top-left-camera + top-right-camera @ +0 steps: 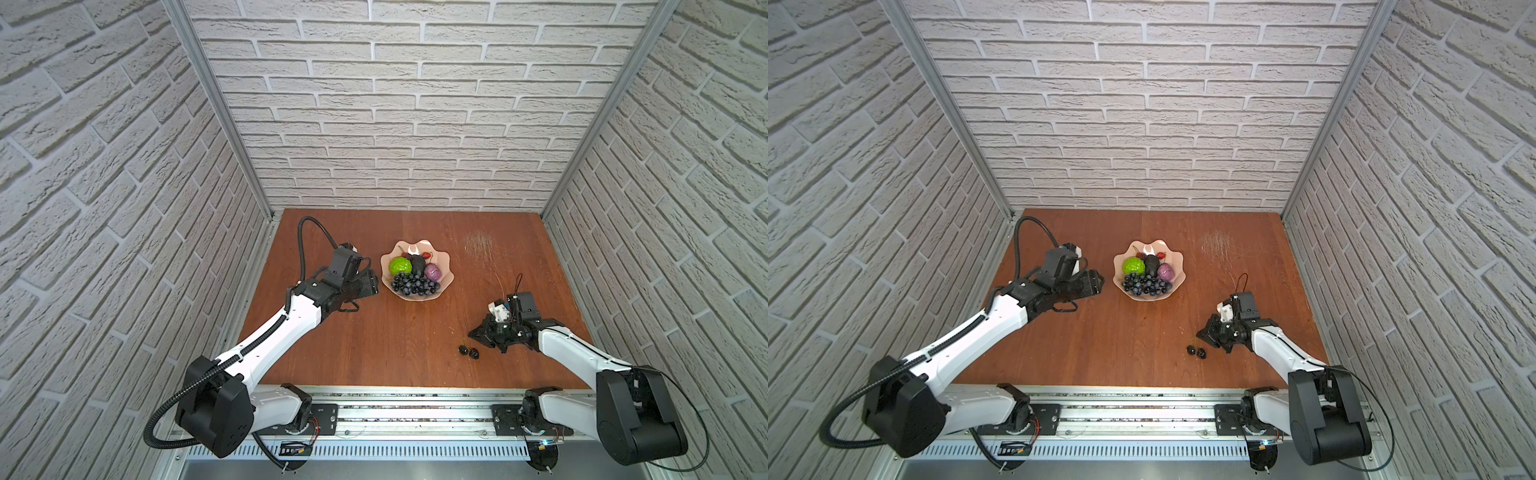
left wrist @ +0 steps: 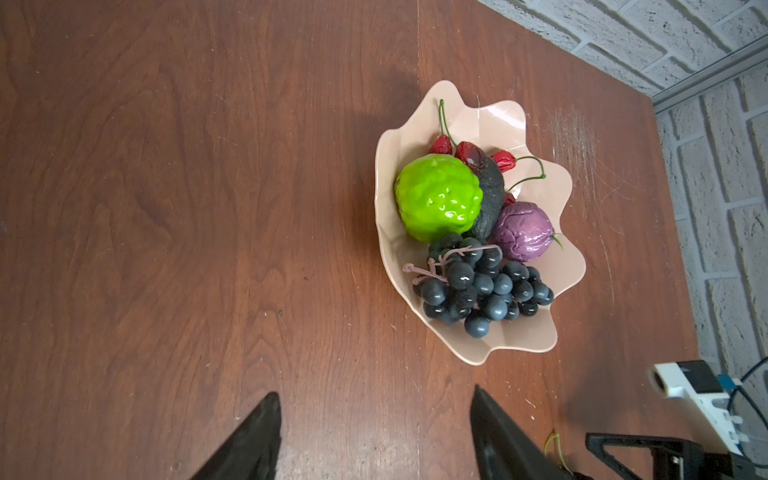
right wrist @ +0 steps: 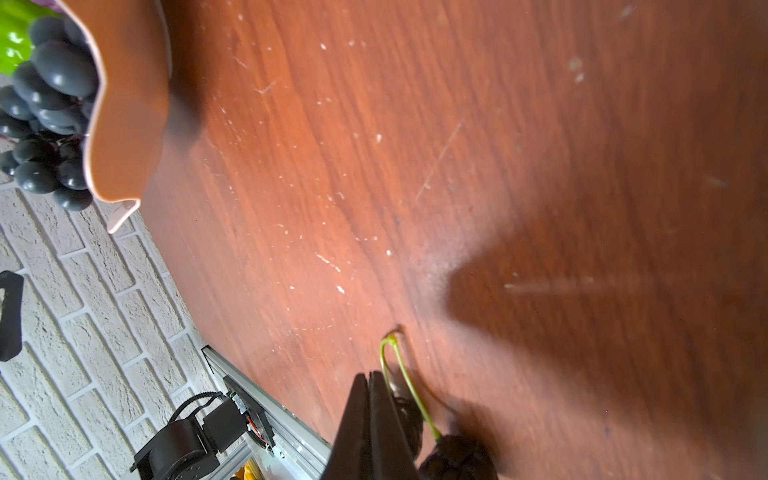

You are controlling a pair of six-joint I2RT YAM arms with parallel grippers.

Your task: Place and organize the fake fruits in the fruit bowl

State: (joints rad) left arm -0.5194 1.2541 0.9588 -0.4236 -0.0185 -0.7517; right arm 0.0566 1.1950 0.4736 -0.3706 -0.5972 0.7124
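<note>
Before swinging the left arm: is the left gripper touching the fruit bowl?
Apart. The left wrist view shows the jaws of the left gripper open and short of the fruit bowl, bare table between their tips and its wavy rim.

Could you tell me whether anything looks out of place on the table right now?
Yes: a pair of dark stemmed cherries lies on the table beside the right gripper's shut jaws, well apart from the pink bowl holding the other fruits. Scratch marks scuff the wood right of the bowl.

bright even light, soft shadows, right wrist view sharp
</note>
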